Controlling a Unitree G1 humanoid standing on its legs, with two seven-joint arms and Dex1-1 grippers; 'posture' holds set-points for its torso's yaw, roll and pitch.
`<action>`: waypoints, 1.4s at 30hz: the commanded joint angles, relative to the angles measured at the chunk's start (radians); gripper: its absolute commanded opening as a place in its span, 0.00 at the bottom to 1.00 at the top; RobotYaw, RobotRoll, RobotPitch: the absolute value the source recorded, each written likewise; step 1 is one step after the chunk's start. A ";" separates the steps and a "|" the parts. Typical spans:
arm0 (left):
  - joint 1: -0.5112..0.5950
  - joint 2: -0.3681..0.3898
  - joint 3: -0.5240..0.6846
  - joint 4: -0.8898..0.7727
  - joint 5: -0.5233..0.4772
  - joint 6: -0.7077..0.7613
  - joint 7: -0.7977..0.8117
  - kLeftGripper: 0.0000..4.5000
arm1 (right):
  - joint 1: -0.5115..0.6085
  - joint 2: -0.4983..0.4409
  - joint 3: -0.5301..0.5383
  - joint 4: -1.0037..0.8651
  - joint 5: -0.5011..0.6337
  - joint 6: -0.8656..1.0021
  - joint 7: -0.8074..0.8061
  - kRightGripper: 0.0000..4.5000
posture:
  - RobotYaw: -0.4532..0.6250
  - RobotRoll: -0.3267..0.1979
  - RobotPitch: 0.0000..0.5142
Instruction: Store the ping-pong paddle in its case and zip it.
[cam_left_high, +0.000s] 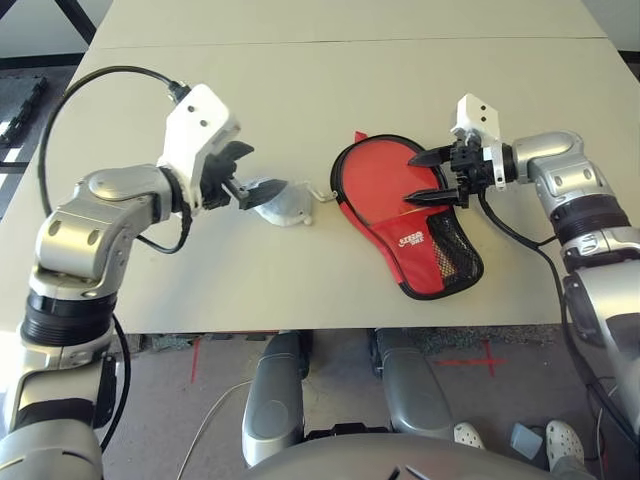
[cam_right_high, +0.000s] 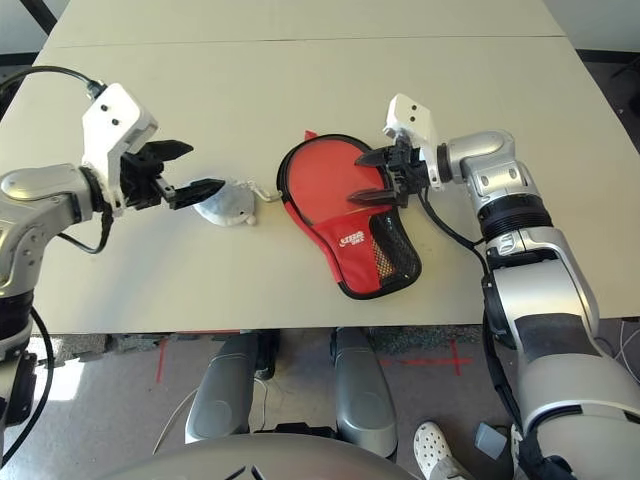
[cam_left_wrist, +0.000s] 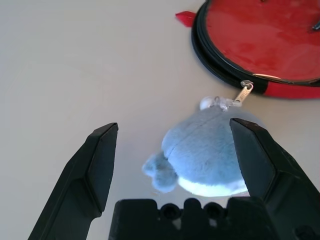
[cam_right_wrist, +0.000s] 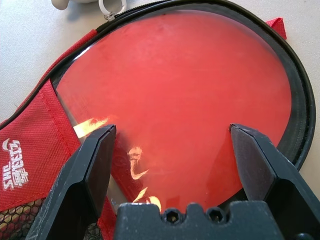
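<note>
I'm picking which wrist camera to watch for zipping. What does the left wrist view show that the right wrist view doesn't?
Left wrist view: the open left gripper over the whole grey plush bundle, clipped to the zip pull.
Right wrist view: the open right gripper over the ping-pong paddle, plus the white logo.
Both: the case on the table.

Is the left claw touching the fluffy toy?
Apart. In the left wrist view the open left gripper hovers over the fluffy toy, fingers clear of it.

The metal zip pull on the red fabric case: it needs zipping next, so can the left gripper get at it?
Probably yes: the open left gripper faces the zip pull, but the small grey plush charm lies between them.
</note>
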 joint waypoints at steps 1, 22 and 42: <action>0.076 0.072 0.023 0.002 -0.033 0.015 -0.063 1.00 | 0.043 0.009 0.017 0.040 -0.040 0.007 -0.002 1.00 | 0.48 0.62 0.52; 0.064 -0.061 -0.150 0.082 0.001 -0.063 -0.023 1.00 | 0.067 -0.002 0.003 0.012 -0.061 0.014 -0.003 1.00 | 0.45 0.62 0.53; -0.012 -0.051 -0.218 0.098 0.001 -0.082 -0.104 0.06 | 0.112 -0.013 0.006 -0.038 -0.068 0.026 -0.023 1.00 | 0.43 0.62 0.53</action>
